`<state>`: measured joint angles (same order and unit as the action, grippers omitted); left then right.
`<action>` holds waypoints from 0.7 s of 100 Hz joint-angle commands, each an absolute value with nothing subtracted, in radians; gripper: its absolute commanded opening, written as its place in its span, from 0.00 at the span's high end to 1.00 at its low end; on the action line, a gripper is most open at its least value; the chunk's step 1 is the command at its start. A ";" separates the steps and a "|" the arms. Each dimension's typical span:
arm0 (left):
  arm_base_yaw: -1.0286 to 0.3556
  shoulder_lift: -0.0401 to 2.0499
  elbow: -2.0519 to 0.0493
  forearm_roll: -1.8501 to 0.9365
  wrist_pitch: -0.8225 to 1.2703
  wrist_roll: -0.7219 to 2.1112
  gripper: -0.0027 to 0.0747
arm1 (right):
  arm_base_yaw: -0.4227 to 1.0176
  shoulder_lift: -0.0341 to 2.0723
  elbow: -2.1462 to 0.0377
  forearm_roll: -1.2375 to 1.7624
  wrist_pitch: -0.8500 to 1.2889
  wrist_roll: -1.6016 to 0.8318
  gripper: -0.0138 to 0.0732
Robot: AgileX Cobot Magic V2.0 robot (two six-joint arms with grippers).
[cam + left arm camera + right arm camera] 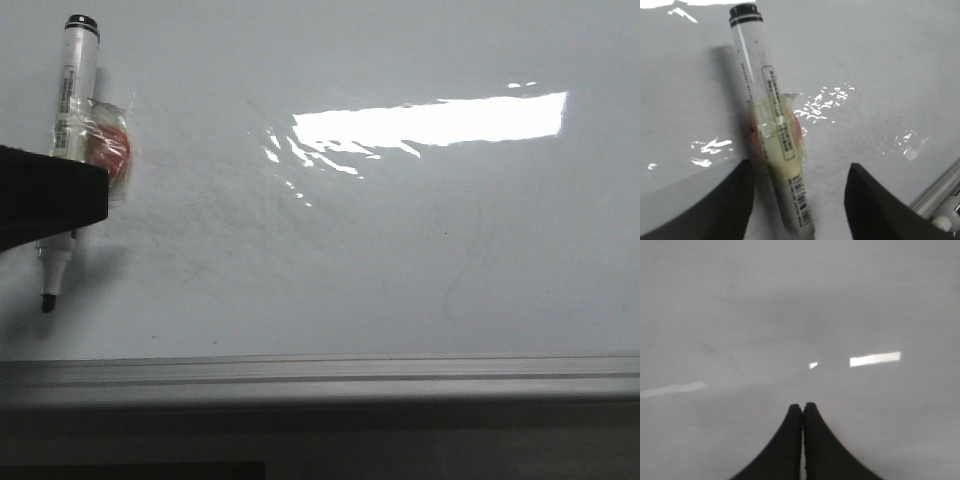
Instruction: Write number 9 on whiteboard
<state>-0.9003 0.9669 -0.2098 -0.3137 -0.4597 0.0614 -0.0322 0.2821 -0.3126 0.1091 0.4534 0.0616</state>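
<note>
The whiteboard (pixel 400 250) is glossy white with faint grey wipe marks; no drawn number 9 shows on it. A white marker (pixel 70 110) lies on it at the far left, its black tip (pixel 46 300) towards the near frame. Clear tape and a red-orange round piece (pixel 108 150) are stuck on its barrel. My left gripper (pixel 50 195) is a black block over the marker's middle. In the left wrist view the left gripper (pixel 800 167) is open, with the marker (pixel 775 135) between the fingers, close to one finger (pixel 735 200). My right gripper (pixel 803 405) is shut and empty over bare whiteboard (pixel 800 315).
A bright glare patch (pixel 430 122) lies on the board at the middle right. The grey metal frame edge (pixel 320 370) runs along the near side, and it also shows in the left wrist view (pixel 940 192).
</note>
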 commanded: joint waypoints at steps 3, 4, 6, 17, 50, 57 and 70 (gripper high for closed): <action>-0.905 0.992 -0.238 -0.333 -0.506 0.058 0.71 | -0.004 0.297 -0.347 0.110 0.397 0.061 0.91; -0.905 0.994 -0.238 -0.333 -0.506 0.058 0.74 | 0.002 0.297 -0.347 0.110 0.399 0.061 0.91; -0.905 0.997 -0.238 -0.333 -0.506 0.058 0.80 | 0.012 0.297 -0.347 0.110 0.403 0.061 0.91; -0.905 1.016 -0.238 -0.331 -0.505 0.060 0.99 | 0.079 0.306 -0.347 0.110 0.410 0.051 0.91; -0.905 0.992 -0.246 -0.078 -0.498 0.060 0.99 | 0.437 0.528 -0.481 0.219 0.445 -0.145 0.77; -0.905 0.977 -0.258 0.011 -0.491 0.060 0.99 | 0.558 0.586 -0.529 0.239 0.451 -0.167 0.62; -0.905 0.952 -0.271 0.263 -0.483 0.060 0.99 | 0.784 0.725 -0.640 0.238 0.438 -0.167 0.42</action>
